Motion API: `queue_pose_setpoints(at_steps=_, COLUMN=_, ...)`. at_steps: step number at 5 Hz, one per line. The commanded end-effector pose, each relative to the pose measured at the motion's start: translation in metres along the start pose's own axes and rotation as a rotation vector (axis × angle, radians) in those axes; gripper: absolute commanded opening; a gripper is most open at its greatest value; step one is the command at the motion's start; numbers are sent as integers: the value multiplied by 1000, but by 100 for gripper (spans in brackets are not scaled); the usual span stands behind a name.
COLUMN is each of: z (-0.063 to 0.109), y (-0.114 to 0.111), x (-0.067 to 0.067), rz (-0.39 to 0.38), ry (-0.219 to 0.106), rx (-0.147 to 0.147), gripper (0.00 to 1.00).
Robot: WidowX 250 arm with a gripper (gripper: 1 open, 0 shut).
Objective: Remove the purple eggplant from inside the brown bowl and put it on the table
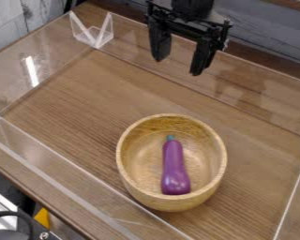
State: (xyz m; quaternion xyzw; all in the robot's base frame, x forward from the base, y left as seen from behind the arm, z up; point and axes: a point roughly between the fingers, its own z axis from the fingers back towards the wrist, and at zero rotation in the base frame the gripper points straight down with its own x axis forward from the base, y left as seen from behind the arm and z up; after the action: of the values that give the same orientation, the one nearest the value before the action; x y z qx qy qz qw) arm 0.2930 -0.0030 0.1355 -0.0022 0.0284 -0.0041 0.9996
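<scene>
The tool [180, 52] is spread wide and empty. Well below and nearer, the purple eggplant [174, 167] lies in the brown bowl [138, 141]; its glossy skin could be squeezed out of a misaligned grip.

The top edge cuts off the arm above the pincer [180, 52]; the surface [78, 103] runs past the right edge

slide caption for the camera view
Open gripper hangs above the table; purple eggplant lies inside the brown bowl.
</scene>
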Motion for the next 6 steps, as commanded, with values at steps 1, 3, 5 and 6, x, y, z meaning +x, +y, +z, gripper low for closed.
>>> queue_pose_setpoints(at_steps=1, z=-15, y=2, x=-1, rz=-26, ry=18, rx=-4, gripper=100)
queue_pose_setpoints(at_steps=3, z=-27, y=-9, x=-40, rz=67, ry=26, rx=-66, gripper=100)
queue_pose_setpoints(at_steps=5, z=-37, y=-2, x=-45, rz=159, ry=7, rx=-75, gripper=100)
queue_pose_setpoints(at_steps=6, z=-48, y=7, x=-48, rz=224, ry=-15, rx=-85, gripper=100)
